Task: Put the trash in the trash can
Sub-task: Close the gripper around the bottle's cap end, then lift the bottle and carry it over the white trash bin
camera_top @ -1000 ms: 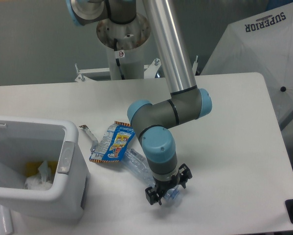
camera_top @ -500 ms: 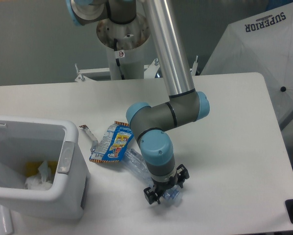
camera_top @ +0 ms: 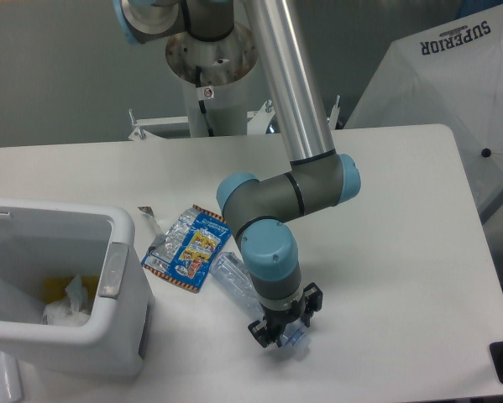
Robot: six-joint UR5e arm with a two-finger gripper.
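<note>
The clear plastic bottle (camera_top: 231,274) lies on the white table, slanting from the centre toward the front edge. My gripper (camera_top: 285,329) points down over its front end, and its black fingers are shut on the bottle there, the cap sticking out beyond them. The blue-and-orange snack wrapper (camera_top: 190,252) lies flat just left of the bottle, touching its rear end. At the left front stands the white trash can (camera_top: 114,262), open at the top, a short way left of the wrapper.
Crumpled white paper and something yellow (camera_top: 66,304) lie inside the can. A thin silvery strip (camera_top: 148,217) lies by the wrapper's far corner. The arm's base column (camera_top: 211,59) rises at the back. White fabric (camera_top: 453,101) stands beyond the table's right edge.
The fingers have closed in on the bottle's front end. The bottle has swung and the wrapper has slid left toward the can, turning slightly.
</note>
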